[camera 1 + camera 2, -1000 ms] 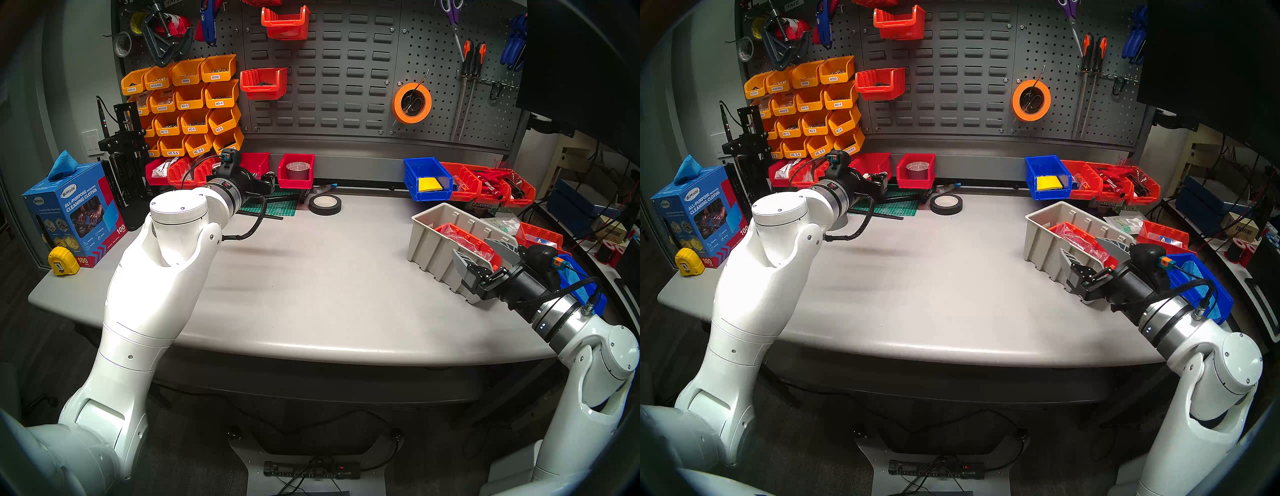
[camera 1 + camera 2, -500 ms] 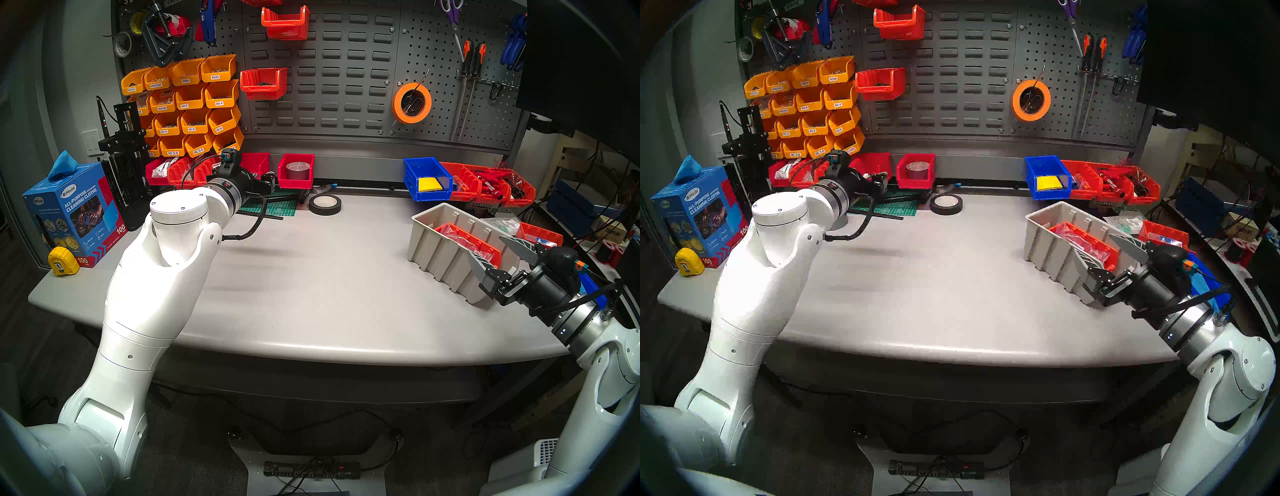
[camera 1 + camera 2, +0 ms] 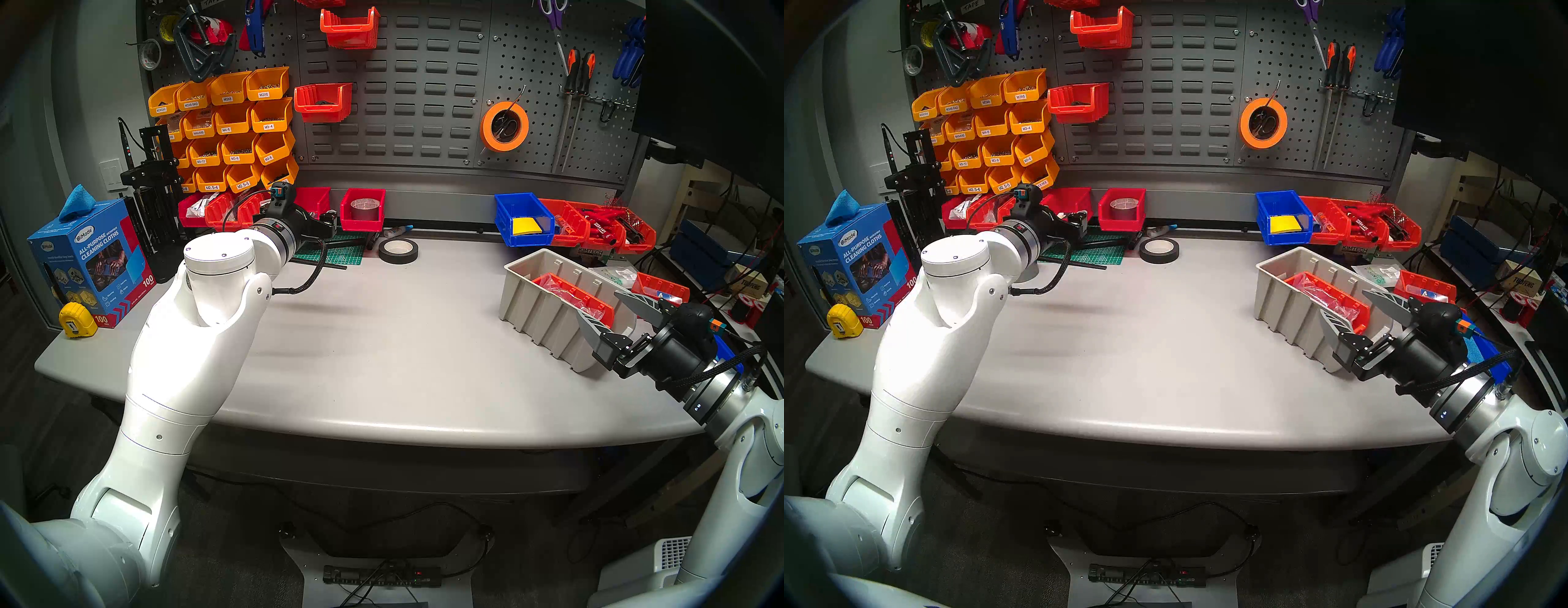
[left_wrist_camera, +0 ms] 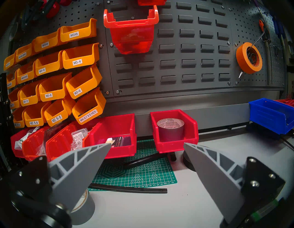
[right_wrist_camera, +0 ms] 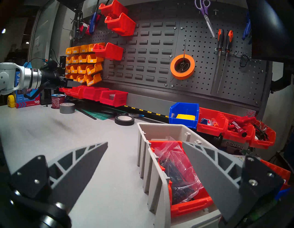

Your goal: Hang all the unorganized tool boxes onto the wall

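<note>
beige-grey bin (image 3: 547, 308) holds a red bin (image 3: 572, 297) of bagged parts — both end effectors spread, empty.

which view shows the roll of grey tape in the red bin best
The left wrist view: the grey tape roll stands close and centred in the red bin, its printed core readable. Both head views show it small and far off. The right wrist view shows only a sliver behind the bin's front.

Beige-grey ribbed bin (image 3: 547, 310) on table, unhung
</note>
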`<state>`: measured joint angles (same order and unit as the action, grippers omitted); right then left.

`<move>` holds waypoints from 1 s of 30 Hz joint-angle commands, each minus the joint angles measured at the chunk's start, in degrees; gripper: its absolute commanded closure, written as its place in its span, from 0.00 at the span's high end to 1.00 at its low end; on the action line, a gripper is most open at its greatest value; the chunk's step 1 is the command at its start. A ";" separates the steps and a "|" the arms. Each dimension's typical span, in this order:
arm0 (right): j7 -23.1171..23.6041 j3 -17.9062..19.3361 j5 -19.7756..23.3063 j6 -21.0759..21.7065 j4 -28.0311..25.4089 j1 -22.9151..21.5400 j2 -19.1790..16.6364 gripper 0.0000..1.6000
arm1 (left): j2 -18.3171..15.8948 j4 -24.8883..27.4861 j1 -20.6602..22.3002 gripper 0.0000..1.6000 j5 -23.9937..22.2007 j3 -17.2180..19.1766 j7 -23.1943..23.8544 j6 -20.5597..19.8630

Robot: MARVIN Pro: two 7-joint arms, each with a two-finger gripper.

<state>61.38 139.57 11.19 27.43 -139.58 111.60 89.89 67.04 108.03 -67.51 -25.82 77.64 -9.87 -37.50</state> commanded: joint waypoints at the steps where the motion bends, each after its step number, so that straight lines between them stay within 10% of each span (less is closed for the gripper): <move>1: -2.15 -2.05 -2.80 2.30 -0.42 -1.08 -1.63 1.00 | 0.07 0.68 1.10 1.00 0.14 0.12 0.13 0.64; 30: -7.80 -9.74 -11.89 8.28 0.29 -3.60 -3.59 1.00 | -0.15 0.64 1.15 1.00 -0.05 -0.05 0.02 0.96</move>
<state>53.74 130.18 -0.59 35.93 -139.48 108.94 86.96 66.79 108.03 -67.42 -25.98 77.44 -9.95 -37.07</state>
